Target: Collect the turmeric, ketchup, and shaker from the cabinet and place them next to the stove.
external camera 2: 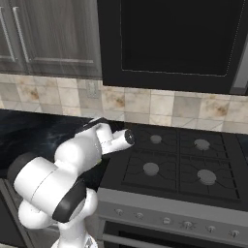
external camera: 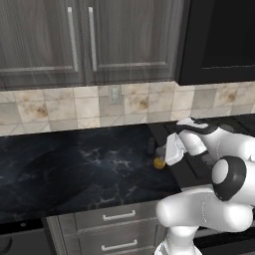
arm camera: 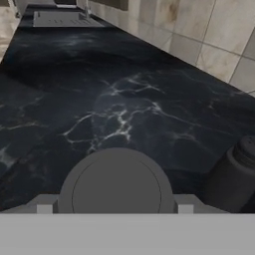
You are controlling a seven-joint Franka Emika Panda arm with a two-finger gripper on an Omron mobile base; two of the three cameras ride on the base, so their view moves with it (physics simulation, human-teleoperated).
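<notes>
Two of three items look delivered or close to it; ketchup I can't find on the counter, so prob. 1 trip left.

Left base view: turmeric (external camera: 159,162) sits on the counter (external camera: 74,169) right at its stove-side edge, w/ the end effector (external camera: 168,155) low over it. Shaker (external camera: 150,145) stands just behind, toward the backsplash, near but apart from the jar. Cabinet (external camera: 45,45) doors above look closed. Can't tell from this side whether the fingers touch the jar.

Right base view: stove (external camera 2: 179,164) w/ 4 burners, nothing on it. Arm blocks the counter strip beside it, so jar + shaker are hidden.

Hand view: turmeric lid (arm camera: 116,189) sits dead centre between the finger tips (arm camera: 44,205), one on each side, spread about as wide as the lid. Jar rests on the counter, but my read is it's still held between the fingers; actual contact can't be made out. Shaker (arm camera: 234,174) just beside, toward the tile wall.

Left, as I judge: let go of the jar, back off, fetch ketchup.
</notes>
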